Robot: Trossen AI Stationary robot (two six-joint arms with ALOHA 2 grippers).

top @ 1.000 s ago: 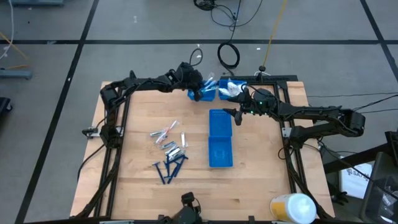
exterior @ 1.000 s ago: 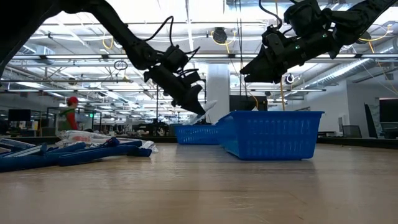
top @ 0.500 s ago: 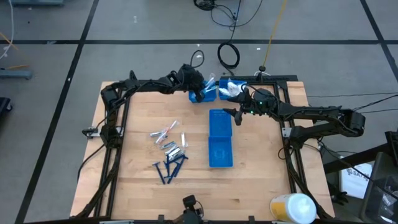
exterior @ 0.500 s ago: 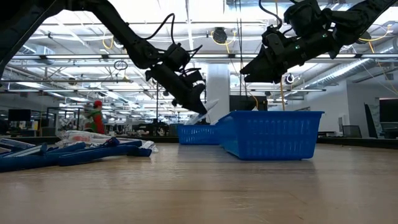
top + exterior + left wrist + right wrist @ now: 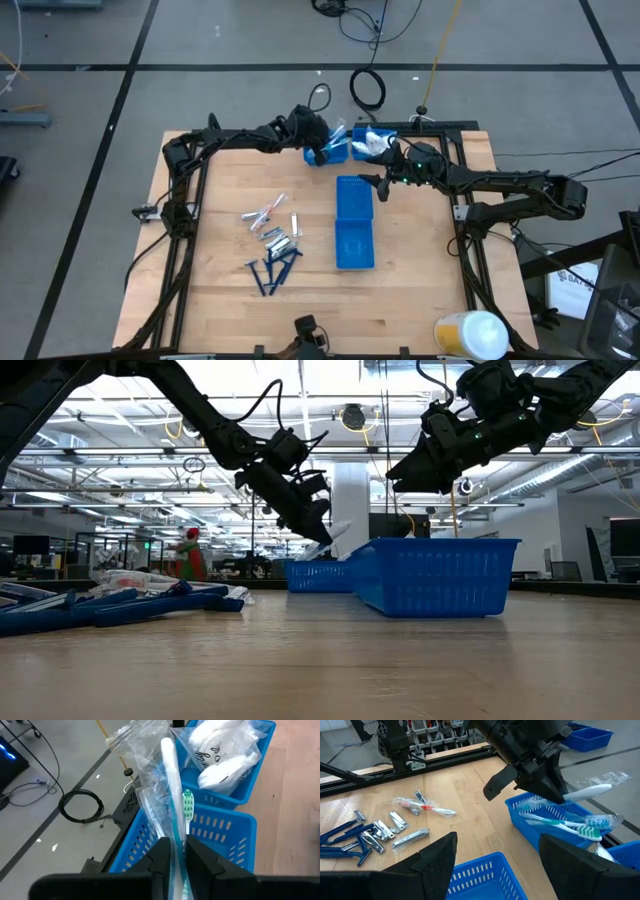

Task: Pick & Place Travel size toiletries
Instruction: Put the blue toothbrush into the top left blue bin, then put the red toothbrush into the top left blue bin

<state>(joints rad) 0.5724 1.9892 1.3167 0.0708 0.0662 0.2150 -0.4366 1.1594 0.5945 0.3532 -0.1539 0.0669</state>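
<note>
**Left claw dangling a wrapped toothbrush over the far bin**

From the overhead camera the far end of the desk (image 5: 220, 300) is crowding together, and the arms are covering much of the small bin (image 5: 334, 152), so its contents are hard to make out there. The long bin (image 5: 354, 221) is sitting mid-desk. The right claw (image 5: 385, 185) is hovering over the long bin's far end, its fingers spread wide apart. The left claw (image 5: 179, 851) is pinching a toothbrush in clear wrap (image 5: 172, 790) above the small bin, where other toothbrushes (image 5: 560, 822) are lying. Loose toiletries (image 5: 272, 240) are lying well apart from both claws. Since a second ago the left claw has stayed almost still over the bin.
</note>
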